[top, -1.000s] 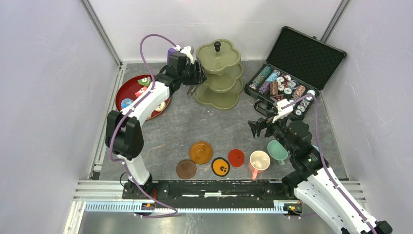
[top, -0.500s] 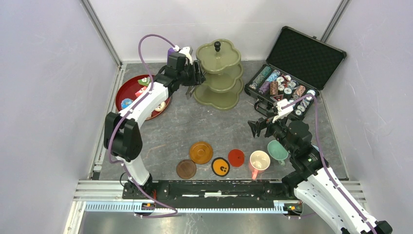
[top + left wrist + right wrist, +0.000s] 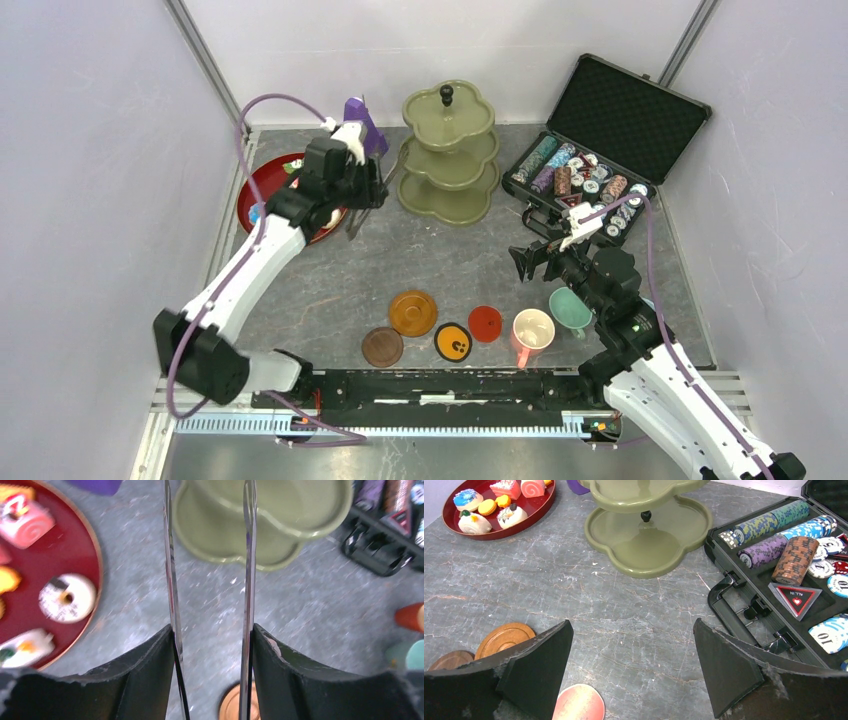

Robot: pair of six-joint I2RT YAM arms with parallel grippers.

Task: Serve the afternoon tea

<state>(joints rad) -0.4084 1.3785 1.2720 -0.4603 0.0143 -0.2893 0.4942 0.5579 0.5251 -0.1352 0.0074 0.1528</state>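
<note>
My left gripper (image 3: pixel 362 192) is part open, holding a pair of metal tongs (image 3: pixel 248 580), whose two thin blades stand apart with nothing between them. They hang over the grey table between the red tray (image 3: pixel 262 185) of small cakes (image 3: pixel 67 597) and the olive-green three-tier stand (image 3: pixel 450 150), whose tiers look bare. My right gripper (image 3: pixel 632 621) is open and holds nothing, well above the table near the pink mug (image 3: pixel 532 328) and the teal mug (image 3: pixel 570 308). Round coasters, one orange (image 3: pixel 413 312), one brown (image 3: pixel 382 346), one yellow and black (image 3: pixel 452 341) and one red (image 3: pixel 485 323), lie in a row near the front.
An open black case of poker chips (image 3: pixel 600 150) sits at the back right, close to my right gripper. A purple pyramid (image 3: pixel 362 113) stands behind the left arm, next to the stand. White walls close in the table on three sides.
My left arm has swung back from the stand's upper tiers, left and toward the front, now over the table beside the red tray. The right arm has not moved.
</note>
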